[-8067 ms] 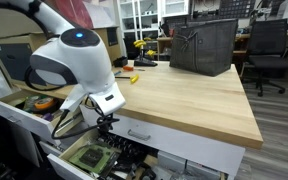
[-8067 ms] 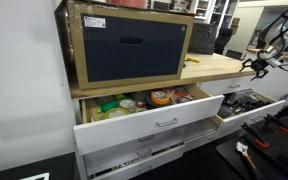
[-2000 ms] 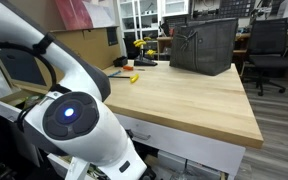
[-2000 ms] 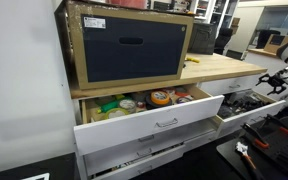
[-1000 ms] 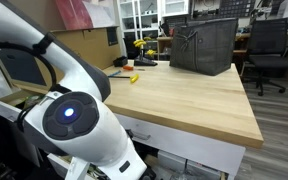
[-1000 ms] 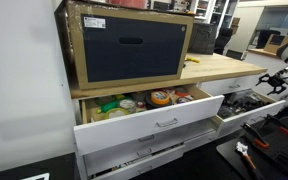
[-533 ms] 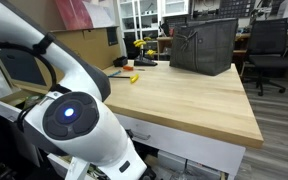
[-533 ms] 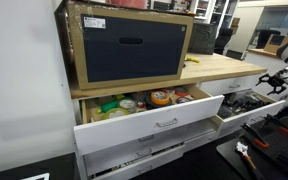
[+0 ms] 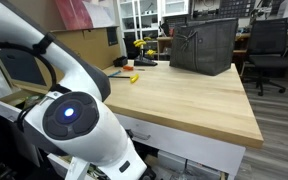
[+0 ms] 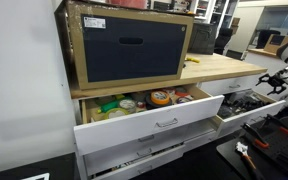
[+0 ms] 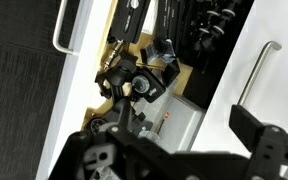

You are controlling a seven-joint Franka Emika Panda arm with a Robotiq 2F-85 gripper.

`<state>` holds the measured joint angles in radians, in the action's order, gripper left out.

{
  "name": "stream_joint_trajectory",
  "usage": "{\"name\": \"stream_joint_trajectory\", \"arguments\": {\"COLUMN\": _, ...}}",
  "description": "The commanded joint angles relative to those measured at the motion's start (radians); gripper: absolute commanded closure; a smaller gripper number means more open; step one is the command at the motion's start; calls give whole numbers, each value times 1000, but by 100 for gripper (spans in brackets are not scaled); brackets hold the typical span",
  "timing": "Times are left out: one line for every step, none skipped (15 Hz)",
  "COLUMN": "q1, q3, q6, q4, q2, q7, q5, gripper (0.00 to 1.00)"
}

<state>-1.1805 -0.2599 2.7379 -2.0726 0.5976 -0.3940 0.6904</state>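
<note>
My gripper [image 11: 179,150] is open and empty; its two dark fingers [image 11: 269,140] stand wide apart at the bottom of the wrist view. Below it lies an open white drawer with a tangle of black tools and parts [image 11: 139,80] and a grey box [image 11: 174,120]. In an exterior view the gripper [image 10: 276,82] hangs at the right edge, over the open right drawer [image 10: 246,100] and touching nothing. In an exterior view the white arm body [image 9: 74,125] fills the lower left and hides the gripper.
A wooden worktop [image 9: 184,95] carries a dark wire basket [image 9: 204,45] and a small yellow tool [image 9: 134,78]. A large black-fronted box [image 10: 129,45] stands on it. The left drawer [image 10: 159,122] is open, holding tape rolls. An office chair [image 9: 269,50] stands behind.
Nothing has moved over the last two seconds. Since eight seconds ago the arm has swung down and outward from the worktop's edge to over the open drawer.
</note>
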Motion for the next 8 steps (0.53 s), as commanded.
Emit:
{"name": "stream_joint_trajectory", "arguments": {"q1": 31, "q3": 30, "q6": -13, "q4": 6, "q2": -4, "q7": -15, "q5": 27, "gripper": 0}}
{"name": "stream_joint_trajectory", "arguments": {"q1": 31, "q3": 30, "q6": -13, "q4": 6, "q2": -4, "q7": -15, "q5": 27, "gripper": 0}}
{"name": "stream_joint_trajectory", "arguments": {"q1": 31, "q3": 30, "q6": -13, "q4": 6, "q2": -4, "q7": -15, "q5": 27, "gripper": 0}}
{"name": "stream_joint_trajectory", "arguments": {"q1": 31, "q3": 30, "q6": -13, "q4": 6, "q2": -4, "q7": -15, "q5": 27, "gripper": 0}}
{"name": "stream_joint_trajectory", "arguments": {"q1": 31, "q3": 30, "q6": -13, "q4": 6, "q2": -4, "q7": -15, "q5": 27, "gripper": 0}}
{"name": "stream_joint_trajectory", "arguments": {"q1": 26, "q3": 26, "q6": -18, "q4": 9, "q2": -2, "q7": -28, "q5": 26, "gripper": 0}}
{"name": "stream_joint_trajectory", "arguments": {"q1": 30, "q3": 28, "q6": -8, "q4": 8, "q2": -1, "q7": -24, "q5": 28, "gripper": 0}}
{"name": "stream_joint_trajectory", "arguments": {"q1": 37, "q3": 34, "q6": -6, "q4": 13, "q2": 3, "q7": -16, "q5": 26, "gripper": 0}}
